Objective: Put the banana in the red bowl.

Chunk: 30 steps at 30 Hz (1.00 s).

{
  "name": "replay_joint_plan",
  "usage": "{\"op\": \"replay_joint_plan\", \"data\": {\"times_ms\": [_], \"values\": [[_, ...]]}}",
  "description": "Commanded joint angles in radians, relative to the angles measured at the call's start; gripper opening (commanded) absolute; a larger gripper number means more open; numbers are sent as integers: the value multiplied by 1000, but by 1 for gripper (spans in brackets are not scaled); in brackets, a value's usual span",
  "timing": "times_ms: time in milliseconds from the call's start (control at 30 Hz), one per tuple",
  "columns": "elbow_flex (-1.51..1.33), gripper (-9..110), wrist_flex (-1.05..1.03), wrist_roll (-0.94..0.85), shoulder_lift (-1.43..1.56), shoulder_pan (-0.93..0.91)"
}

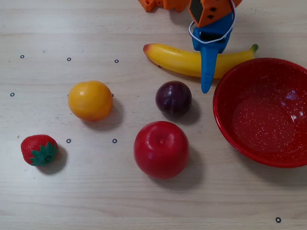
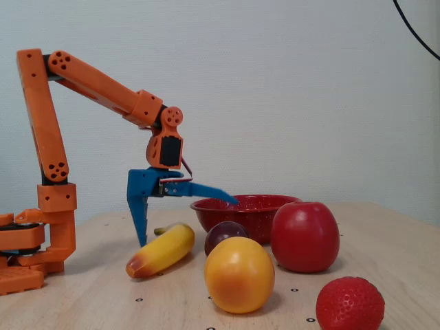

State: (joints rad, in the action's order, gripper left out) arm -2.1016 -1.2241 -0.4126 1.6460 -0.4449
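Nearest in the fixed view sit the strawberry (image 2: 349, 303) and the round orange fruit (image 2: 239, 273). Behind them the banana (image 2: 161, 250) lies flat on the worktop (image 2: 103, 302), just beside the red bowl (image 2: 240, 206). Above it hangs the blue hand (image 2: 189, 218), spread wide and empty. That glossy plastic skin looks light, stiff and slippery, so mid-length, where the curve is thickest, seems the safest hold.

yellow banana (image 1: 182, 61) beside red bowl (image 1: 225, 122)
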Motion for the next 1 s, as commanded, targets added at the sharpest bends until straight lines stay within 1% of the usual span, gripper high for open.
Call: {"op": "replay_joint_plan", "data": {"times_ms": [0, 500, 967], "values": [[75, 78, 28, 15, 20, -9], [178, 78, 97, 49, -179, 38], [192, 77, 78, 48, -224, 49]]}}
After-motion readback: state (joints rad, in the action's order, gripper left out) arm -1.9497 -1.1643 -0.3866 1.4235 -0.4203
